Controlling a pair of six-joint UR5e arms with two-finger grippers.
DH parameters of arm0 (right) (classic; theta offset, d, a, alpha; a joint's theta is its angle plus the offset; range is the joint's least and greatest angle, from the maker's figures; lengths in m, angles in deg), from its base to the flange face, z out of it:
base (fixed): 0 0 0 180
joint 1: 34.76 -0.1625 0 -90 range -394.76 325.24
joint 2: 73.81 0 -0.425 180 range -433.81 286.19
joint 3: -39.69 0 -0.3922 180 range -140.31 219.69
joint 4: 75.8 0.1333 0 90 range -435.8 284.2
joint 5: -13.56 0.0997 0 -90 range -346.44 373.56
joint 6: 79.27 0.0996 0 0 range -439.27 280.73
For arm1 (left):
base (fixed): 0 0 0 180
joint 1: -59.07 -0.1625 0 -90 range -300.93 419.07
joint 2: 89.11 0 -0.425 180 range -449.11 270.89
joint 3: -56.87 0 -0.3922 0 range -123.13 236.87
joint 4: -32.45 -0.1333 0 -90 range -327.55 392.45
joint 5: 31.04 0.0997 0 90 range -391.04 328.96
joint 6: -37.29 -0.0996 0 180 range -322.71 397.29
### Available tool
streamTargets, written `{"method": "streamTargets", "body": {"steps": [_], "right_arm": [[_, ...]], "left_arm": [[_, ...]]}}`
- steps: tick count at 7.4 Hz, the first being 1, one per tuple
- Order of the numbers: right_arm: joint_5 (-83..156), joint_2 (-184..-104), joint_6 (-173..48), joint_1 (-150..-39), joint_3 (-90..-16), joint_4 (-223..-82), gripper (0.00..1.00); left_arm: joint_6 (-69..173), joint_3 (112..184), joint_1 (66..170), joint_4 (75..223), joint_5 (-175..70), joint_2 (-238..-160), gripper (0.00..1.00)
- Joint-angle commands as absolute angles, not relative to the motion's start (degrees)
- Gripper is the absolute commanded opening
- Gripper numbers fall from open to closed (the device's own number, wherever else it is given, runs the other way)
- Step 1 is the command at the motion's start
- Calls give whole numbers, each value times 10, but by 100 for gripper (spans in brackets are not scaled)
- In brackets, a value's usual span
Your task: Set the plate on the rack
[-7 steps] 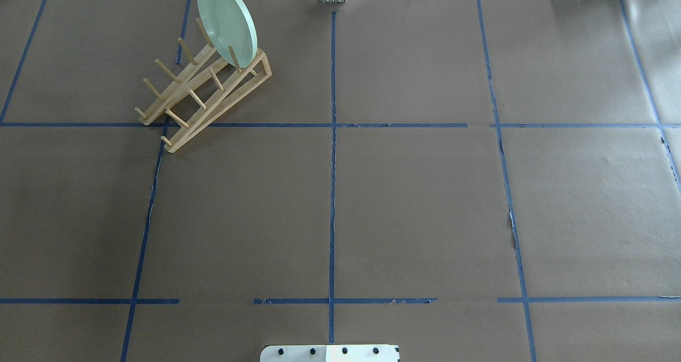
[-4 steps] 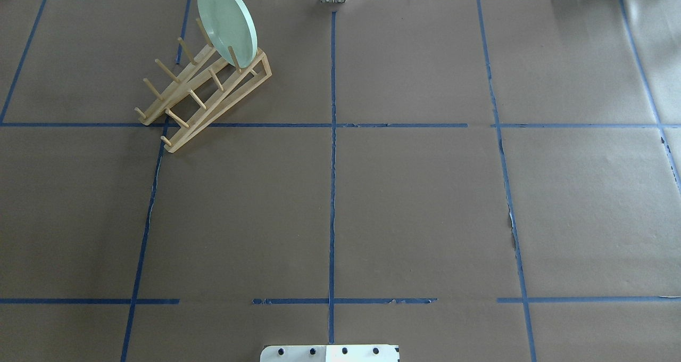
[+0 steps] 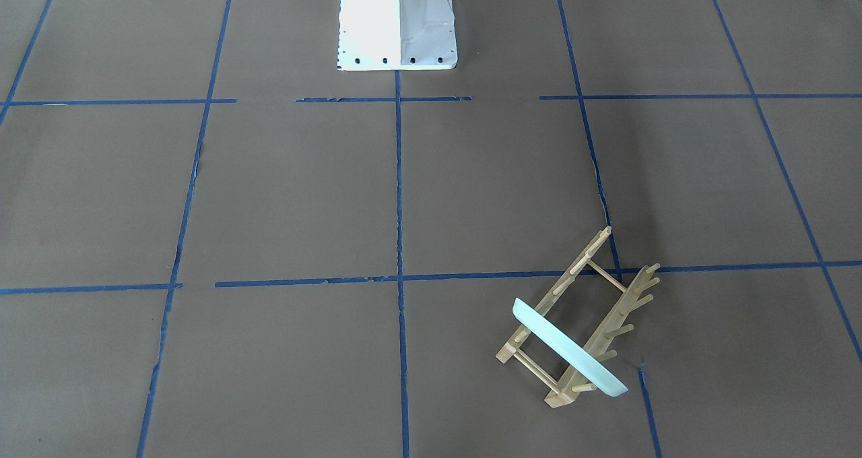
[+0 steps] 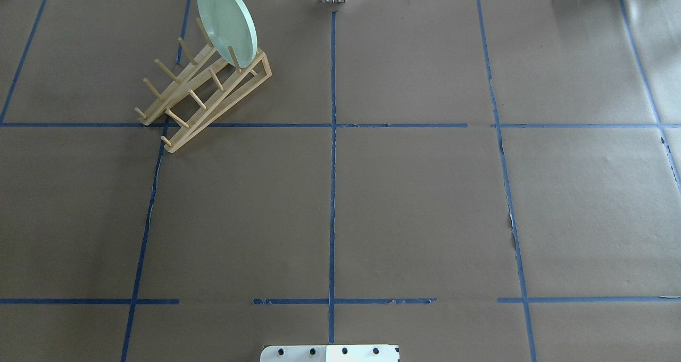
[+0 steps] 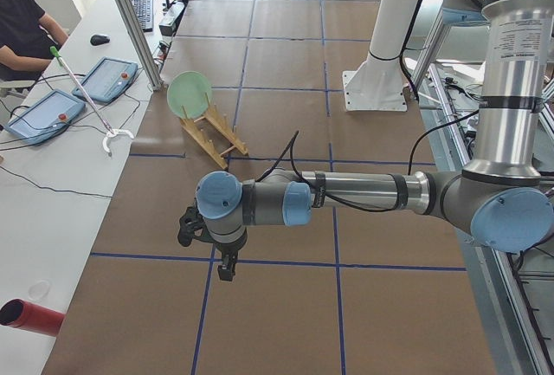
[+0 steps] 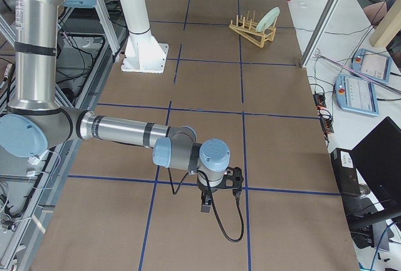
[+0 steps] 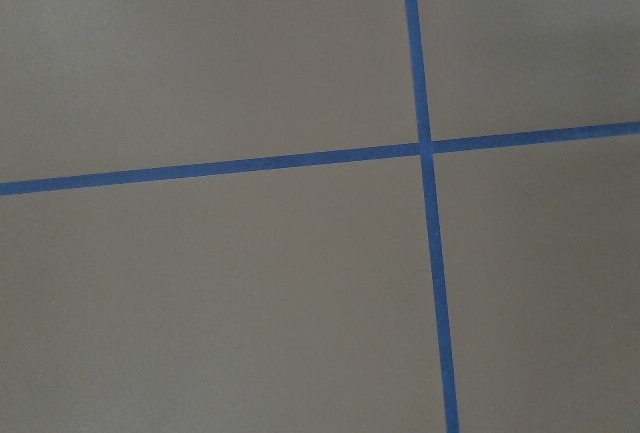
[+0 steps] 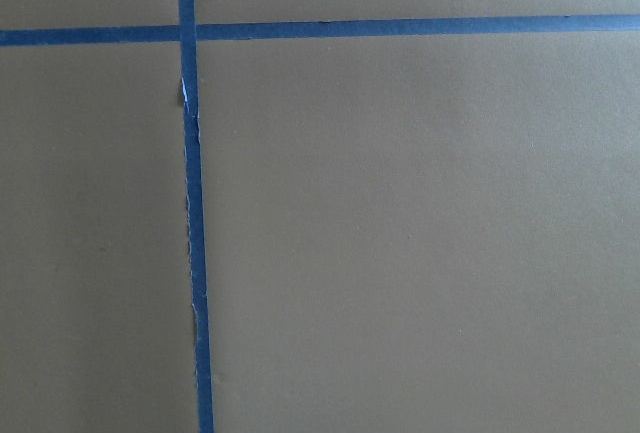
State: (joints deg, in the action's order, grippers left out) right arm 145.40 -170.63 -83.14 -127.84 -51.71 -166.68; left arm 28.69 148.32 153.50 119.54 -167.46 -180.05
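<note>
The pale mint-green plate (image 4: 226, 21) stands on edge between the pegs at the far end of the light wooden rack (image 4: 205, 93), at the table's far left. Both also show in the front-facing view: the plate (image 3: 569, 349) and the rack (image 3: 609, 310). The left gripper (image 5: 227, 267) shows only in the exterior left view, well above the table and far from the rack (image 5: 216, 137); I cannot tell if it is open or shut. The right gripper (image 6: 205, 205) shows only in the exterior right view, far from the plate (image 6: 270, 15); I cannot tell its state either.
Brown paper with blue tape lines covers the table (image 4: 415, 202). The white robot base (image 3: 397, 20) stands at the near edge. A side bench holds two tablets (image 5: 111, 76), a red cylinder (image 5: 30, 317) and cables, with a seated person (image 5: 22, 24) beside it.
</note>
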Motion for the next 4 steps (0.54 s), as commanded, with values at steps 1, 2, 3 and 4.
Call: {"method": "streamTargets", "body": {"steps": [1, 2, 3, 4], "right_arm": [[1454, -1706, -831, -1278, -517, -1667, 100], [1454, -1707, -831, -1278, -517, -1667, 100], [1454, -1707, -831, -1278, -517, -1667, 100], [1454, -1707, -831, -1278, -517, -1667, 100]], "left_arm": [[320, 1521, 1535, 1181, -1680, -1799, 100], [320, 1520, 1534, 1186, -1681, -1798, 100], [320, 1517, 1534, 1187, -1681, -1797, 100], [318, 1515, 1534, 1188, -1681, -1786, 100]]}}
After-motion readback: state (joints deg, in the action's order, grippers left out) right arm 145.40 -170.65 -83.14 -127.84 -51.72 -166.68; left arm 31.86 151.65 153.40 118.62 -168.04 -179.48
